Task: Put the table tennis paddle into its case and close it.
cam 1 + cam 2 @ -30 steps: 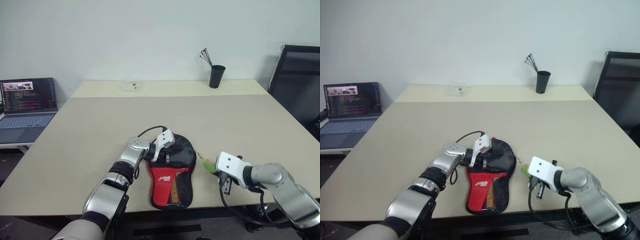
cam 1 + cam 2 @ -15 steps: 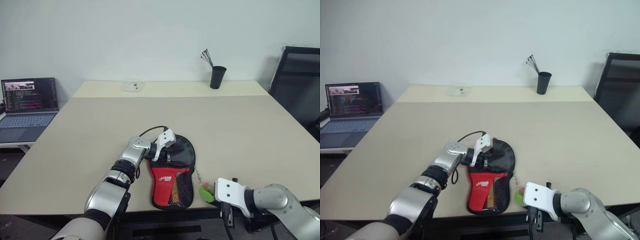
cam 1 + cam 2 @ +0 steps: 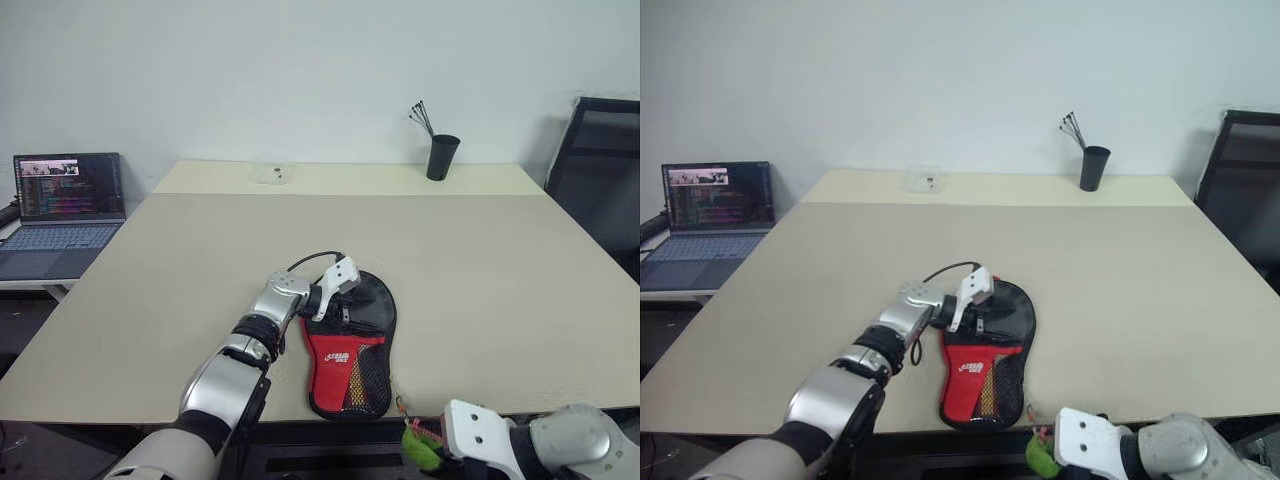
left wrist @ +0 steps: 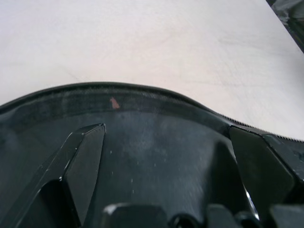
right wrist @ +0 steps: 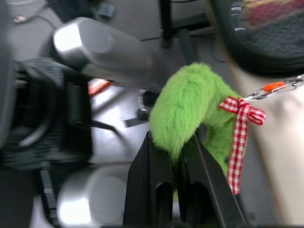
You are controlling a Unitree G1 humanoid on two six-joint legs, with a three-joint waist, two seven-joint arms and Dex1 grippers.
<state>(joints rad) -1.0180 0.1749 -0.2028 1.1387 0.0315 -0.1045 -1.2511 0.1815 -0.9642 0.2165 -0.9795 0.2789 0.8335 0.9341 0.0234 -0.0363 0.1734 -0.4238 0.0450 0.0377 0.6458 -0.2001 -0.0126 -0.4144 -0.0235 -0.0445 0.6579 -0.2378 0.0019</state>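
The case (image 3: 342, 356), black fabric with a red lower panel, lies flat near the table's front edge. My left gripper (image 3: 337, 304) is open, its spread fingers (image 4: 80, 161) resting on the case's round black part (image 4: 152, 128). My right gripper (image 5: 178, 156) sits low, just past the table's front edge, shut on the fuzzy green ring tag (image 5: 190, 109), which carries a red checked ribbon. A thin cord (image 3: 399, 404) runs from the case to that tag (image 3: 421, 449). The table tennis paddle is hidden.
An open laptop (image 3: 62, 200) stands on a side table at the left. A black cup of pens (image 3: 439, 156) and a small clear box (image 3: 271, 172) sit at the table's far side. A black chair (image 3: 598, 160) is at the right.
My right gripper has drawn back over the table's front edge, taking the green tag along. The left gripper stays on the case.
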